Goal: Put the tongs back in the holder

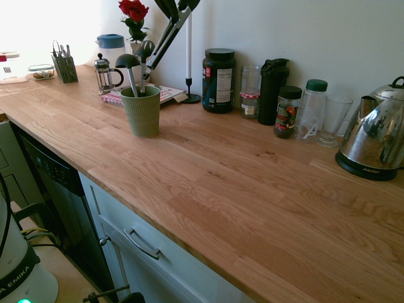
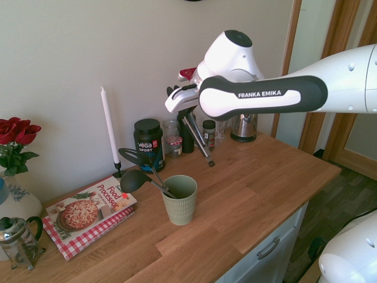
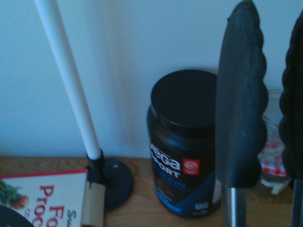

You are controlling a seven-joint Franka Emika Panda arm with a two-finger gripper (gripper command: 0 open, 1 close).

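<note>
Second exterior view, left to right: red roses (image 2: 16, 132) stand at the edge, with a glass coffee press (image 2: 19, 240) below them on the wooden counter (image 2: 259, 188). A cookbook (image 2: 88, 209) lies on a red checked cloth, and a tall white candle (image 2: 108, 125) rises behind it. The holder (image 2: 179, 199), a sage-green ribbed cup, stands upright near the middle of the counter with two black ladles (image 2: 134, 178) leaning out of it toward the candle. Behind it sits a black protein tub (image 2: 148, 143). Above and just beyond the holder, the gripper (image 2: 187, 113) is clamped on the tongs (image 2: 199, 138), which hang in the air slanting down, their small knob end lowest, clear of the holder's rim. A steel kettle (image 2: 242, 127) stands farther right by the wall.
</note>
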